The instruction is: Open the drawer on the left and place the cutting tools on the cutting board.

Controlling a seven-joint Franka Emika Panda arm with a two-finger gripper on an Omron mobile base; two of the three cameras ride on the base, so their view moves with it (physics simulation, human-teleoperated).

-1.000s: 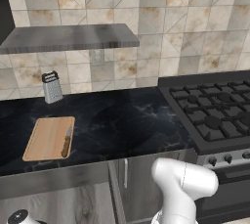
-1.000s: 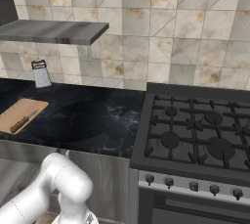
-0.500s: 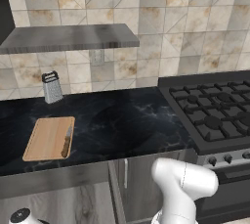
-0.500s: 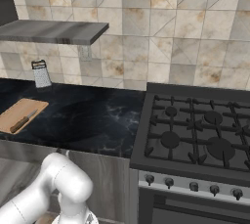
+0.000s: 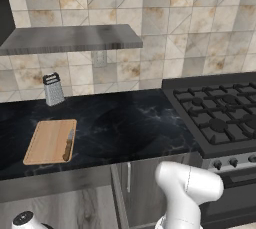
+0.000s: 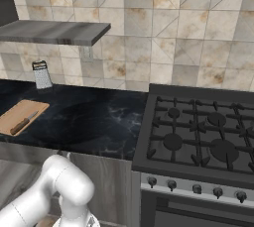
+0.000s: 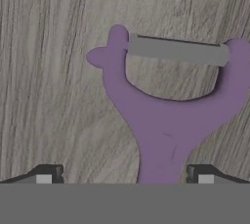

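End effector spread wide over purple peeler on drawer floor; knife lay on cutting board — risk: fingers closing off-centre, handle squirting sideways.

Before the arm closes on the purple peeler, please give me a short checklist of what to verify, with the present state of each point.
1. Jaws open: ok, one tip on each side of the handle.
2. Peeler handle between the jaws: ok.
3. Peeler lying flat on the drawer floor: ok.
4. Knife already on the cutting board: ok.
5. Free board space left of the knife: ok.
6. Tips low enough for a grip: cannot tell.
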